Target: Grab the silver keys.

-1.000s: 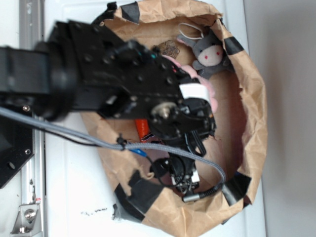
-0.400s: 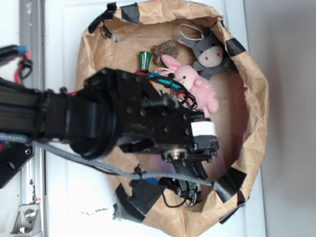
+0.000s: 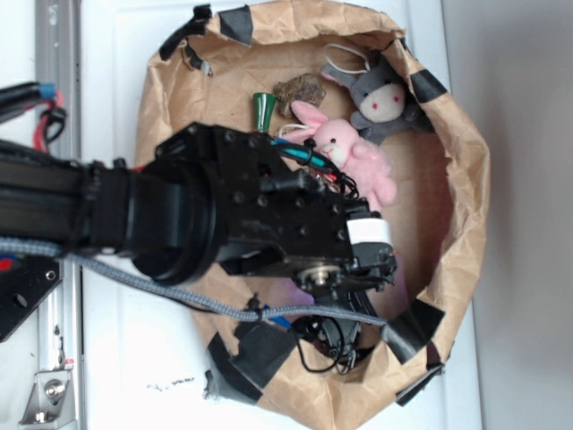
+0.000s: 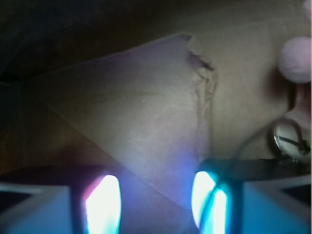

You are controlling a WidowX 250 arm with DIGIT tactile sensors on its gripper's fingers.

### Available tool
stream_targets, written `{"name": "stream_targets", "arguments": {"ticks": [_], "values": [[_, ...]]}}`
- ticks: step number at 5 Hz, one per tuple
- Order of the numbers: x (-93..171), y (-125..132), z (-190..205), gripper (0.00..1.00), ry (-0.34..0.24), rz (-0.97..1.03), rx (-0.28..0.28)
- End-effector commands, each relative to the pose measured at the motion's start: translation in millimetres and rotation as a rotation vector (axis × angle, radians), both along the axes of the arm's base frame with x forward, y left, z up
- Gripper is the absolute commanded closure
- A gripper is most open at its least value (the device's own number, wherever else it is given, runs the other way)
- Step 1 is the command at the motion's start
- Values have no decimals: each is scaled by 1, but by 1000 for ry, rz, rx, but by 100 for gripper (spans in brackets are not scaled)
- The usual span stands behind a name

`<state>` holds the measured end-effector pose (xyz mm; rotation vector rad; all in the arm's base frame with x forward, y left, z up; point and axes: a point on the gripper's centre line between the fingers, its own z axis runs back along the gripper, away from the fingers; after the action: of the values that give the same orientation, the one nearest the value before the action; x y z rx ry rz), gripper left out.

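Note:
The silver keys (image 3: 300, 88) lie on the paper in the brown paper bag (image 3: 461, 193), beside the pink bunny. My gripper (image 3: 351, 300) hangs close to them, low over the bag's near part, under the black arm (image 3: 224, 219). In the wrist view the gripper (image 4: 156, 204) is open. Its two glowing fingertips (image 4: 103, 202) stand apart with only bare brown paper between them. The keys' metal ring shows at the wrist view's right edge.
A pink bunny (image 3: 349, 152) and a grey plush donkey (image 3: 380, 94) lie in the bag near the keys. Black cables (image 3: 327, 345) and black tape patches (image 3: 412, 324) sit at the bag's near rim. A pink plush part (image 4: 296, 58) and a round metal ring (image 4: 288, 139) show at the wrist view's right.
The arm has moved down and a little toward the bag's near rim, uncovering the carrot top and the pink bunny. Since 0.4 s ago it has barely shifted.

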<state>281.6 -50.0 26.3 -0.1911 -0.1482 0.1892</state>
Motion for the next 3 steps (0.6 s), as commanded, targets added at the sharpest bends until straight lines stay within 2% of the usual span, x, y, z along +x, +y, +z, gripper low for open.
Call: {"name": "stream_targets", "arguments": {"ticks": [1,3], "values": [[6,8,10,100,-42,1,-10],[8,11,12,100,-48,6,-9]]}}
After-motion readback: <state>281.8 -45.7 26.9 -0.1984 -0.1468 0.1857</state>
